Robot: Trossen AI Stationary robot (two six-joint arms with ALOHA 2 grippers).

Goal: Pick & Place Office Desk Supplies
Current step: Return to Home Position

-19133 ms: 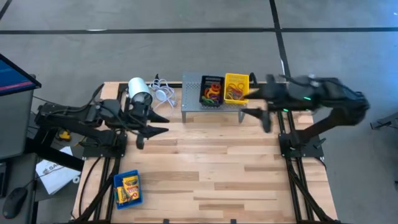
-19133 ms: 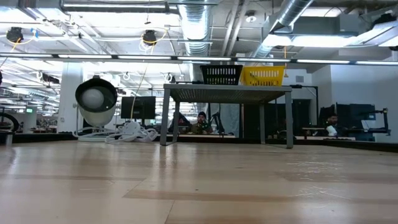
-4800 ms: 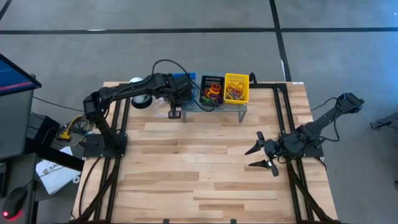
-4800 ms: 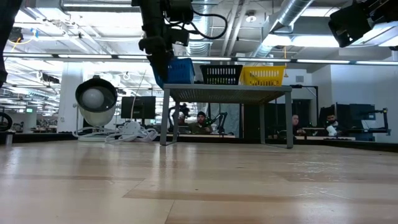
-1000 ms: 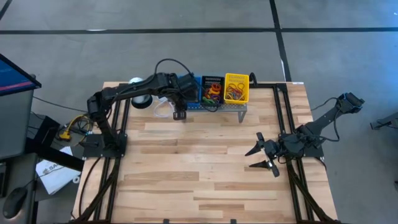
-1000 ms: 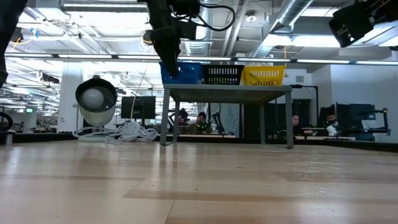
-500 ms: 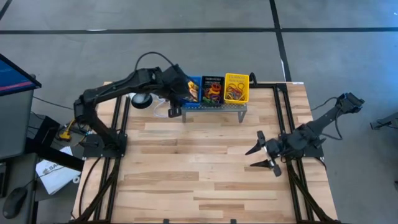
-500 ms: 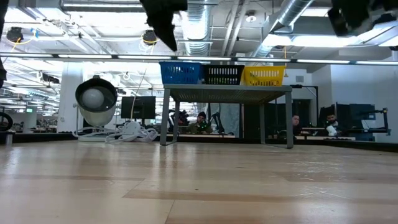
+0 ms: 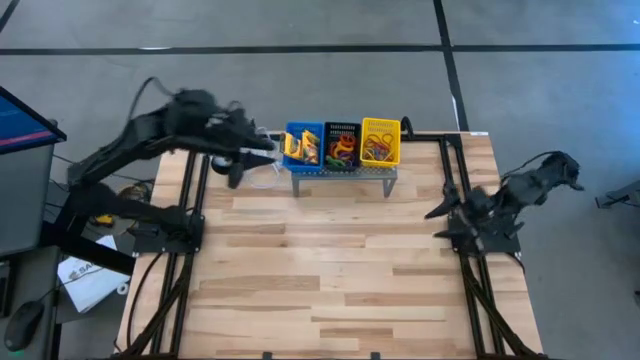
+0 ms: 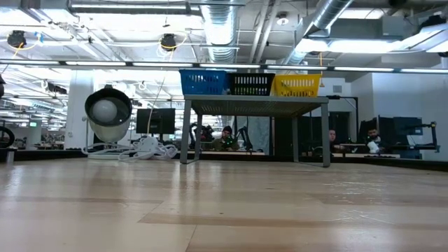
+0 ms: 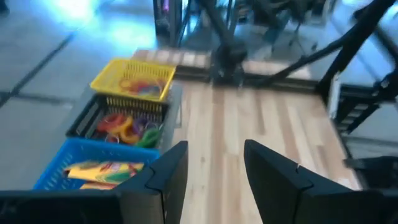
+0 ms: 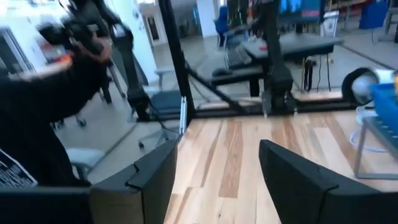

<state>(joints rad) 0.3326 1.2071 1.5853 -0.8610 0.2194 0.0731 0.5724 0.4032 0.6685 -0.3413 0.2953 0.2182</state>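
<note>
Three bins stand in a row on the grey perforated stand [image 9: 340, 172]: blue [image 9: 303, 146], black [image 9: 341, 146] and yellow [image 9: 380, 141]. Yellow crayon boxes [image 11: 102, 168] lie in the blue bin [image 11: 56, 168]. Coloured rubber bands [image 11: 124, 127] fill the black bin, and more lie in the yellow bin [image 11: 134, 78]. My left gripper [image 9: 252, 160] hovers open, raised, just left of the blue bin, holding nothing. Near the table's right edge my right gripper [image 9: 442, 222] is also open, with nothing between its fingers. The low view shows neither gripper.
A white cylinder [image 10: 107, 112] with a coiled white cable [image 10: 147, 148] sits on the table left of the stand, below my left arm. The wooden tabletop [image 9: 320, 270] spreads out on the near side of the stand. People sit in the room beyond.
My left gripper has risen from the blue bin's left end and drawn back toward the table's left edge, leaving the low view. The blue bin stays on the stand. My right gripper has come down and pulled back toward the table's right edge.
</note>
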